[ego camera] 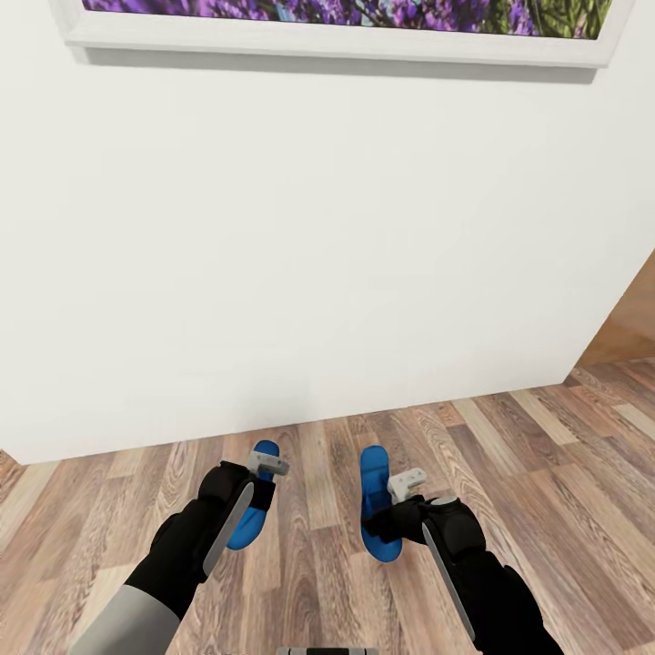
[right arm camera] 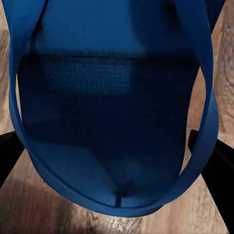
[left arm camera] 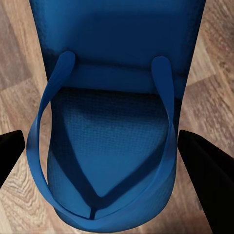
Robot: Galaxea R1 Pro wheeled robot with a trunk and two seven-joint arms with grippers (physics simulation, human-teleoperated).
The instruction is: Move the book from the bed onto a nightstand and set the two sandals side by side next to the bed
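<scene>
I hold one bright blue sandal in each hand, low over the wood-plank floor and close to a white wall. The left sandal [ego camera: 264, 452] [left arm camera: 112, 136] sits between the black fingers [left arm camera: 207, 180] of my left gripper [ego camera: 247, 498], which is shut on its toe end. The right sandal [ego camera: 372, 475] [right arm camera: 112, 122] is clamped the same way by my right gripper [ego camera: 389, 520], fingers [right arm camera: 214, 165] pressed against its sides. Both sandals point back toward me, roughly parallel. The book, the bed and the nightstand are out of view.
A white wall [ego camera: 309, 273] rises just ahead, with a framed lavender picture [ego camera: 346, 23] high on it. The wall ends in a corner at the right, where the plank floor [ego camera: 564, 437] runs on past it. More floor lies on both sides of my arms.
</scene>
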